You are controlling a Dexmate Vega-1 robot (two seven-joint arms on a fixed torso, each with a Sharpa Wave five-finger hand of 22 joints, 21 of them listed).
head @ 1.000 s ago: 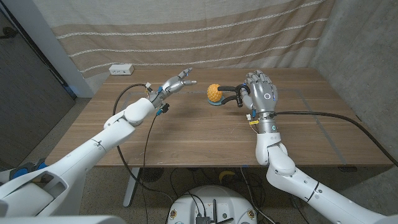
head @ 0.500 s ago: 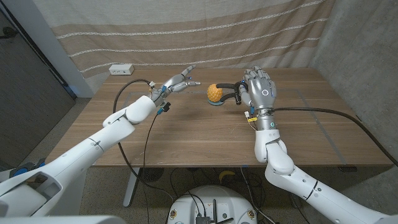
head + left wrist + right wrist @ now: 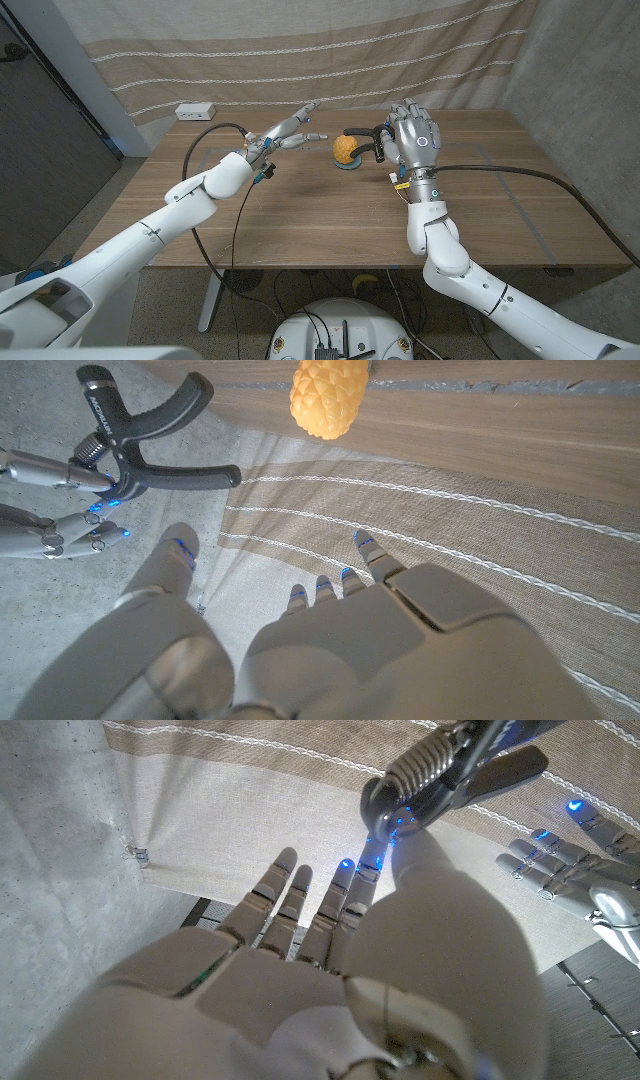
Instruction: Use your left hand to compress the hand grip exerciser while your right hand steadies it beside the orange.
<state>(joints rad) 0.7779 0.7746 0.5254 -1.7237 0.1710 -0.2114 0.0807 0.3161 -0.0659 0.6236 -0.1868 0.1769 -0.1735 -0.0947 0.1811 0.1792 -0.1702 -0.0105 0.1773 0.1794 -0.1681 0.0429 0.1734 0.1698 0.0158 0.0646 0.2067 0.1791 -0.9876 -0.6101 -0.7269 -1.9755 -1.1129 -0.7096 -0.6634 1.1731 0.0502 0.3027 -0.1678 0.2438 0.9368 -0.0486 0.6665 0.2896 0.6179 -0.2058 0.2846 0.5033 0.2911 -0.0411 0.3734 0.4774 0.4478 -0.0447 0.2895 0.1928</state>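
While right hand (image 3: 414, 140) lifts exerciser (image 3: 135, 435), spring (image 3: 425, 765) shows.

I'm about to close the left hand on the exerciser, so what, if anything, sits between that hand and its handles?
Nothing visible does. In the head view the left hand is open, with bare table between its fingertips and the orange. The grip exerciser, held by the right hand, is just past the orange, with its handles above it.

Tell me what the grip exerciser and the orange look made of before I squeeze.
Hand grip exerciser: matte black handles, probably foam or rubber over a frame, joined by a shiny metal coil spring. Orange: uniform yellow-orange with a regular bumpy texture, so likely moulded plastic or rubber rather than real fruit.
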